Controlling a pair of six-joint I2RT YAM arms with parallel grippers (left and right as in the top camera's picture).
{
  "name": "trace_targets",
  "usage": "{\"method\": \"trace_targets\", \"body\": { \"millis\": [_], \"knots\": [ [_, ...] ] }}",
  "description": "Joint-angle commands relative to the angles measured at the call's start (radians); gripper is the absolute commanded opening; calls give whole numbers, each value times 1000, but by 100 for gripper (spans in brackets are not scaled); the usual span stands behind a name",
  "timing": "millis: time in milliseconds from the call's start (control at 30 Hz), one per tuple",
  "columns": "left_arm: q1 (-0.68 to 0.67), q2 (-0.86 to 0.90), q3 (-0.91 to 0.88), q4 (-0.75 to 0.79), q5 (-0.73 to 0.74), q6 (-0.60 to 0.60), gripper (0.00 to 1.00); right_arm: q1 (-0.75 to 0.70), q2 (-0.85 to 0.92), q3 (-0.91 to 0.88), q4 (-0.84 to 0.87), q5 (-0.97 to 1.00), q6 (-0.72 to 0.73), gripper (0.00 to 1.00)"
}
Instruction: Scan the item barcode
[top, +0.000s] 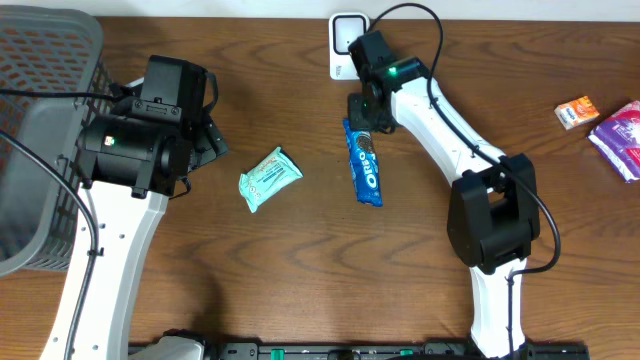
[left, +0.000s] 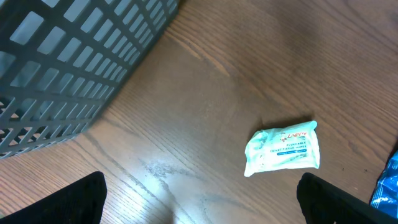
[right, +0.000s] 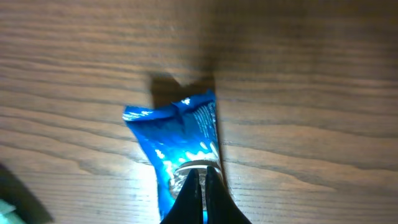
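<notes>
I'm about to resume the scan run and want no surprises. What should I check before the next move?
1. Right end effector shut: ok.
2. Oreo pack actually pinched: cannot tell; the closed tips sit over its wrapper.
3. Left end effector open and holding nothing: ok.
4. White box, likely the scanner, unobstructed near the right arm: no, the gripper partly covers it from above.
5. Barcode visible on the pack: cannot tell.
6. Wipes packet apart from the pack: ok.
</notes>
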Motion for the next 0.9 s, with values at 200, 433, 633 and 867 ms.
{"method": "trace_targets", "body": {
  "millis": [200,433,633,867],
  "knots": [
    [3,4,8,-4,-20,10,98,20,-9,-217,195,-63,-22,1],
    [3,4,8,-4,-20,10,98,14,-9,-306,321,-58,-7,1],
    [3,4,8,-4,-20,10,98,-18,-40,-152,182,-58,-8,1],
    [3,4,8,-4,-20,10,98,-23,-84,67,-191,-79,-86,1]
  ]
}}
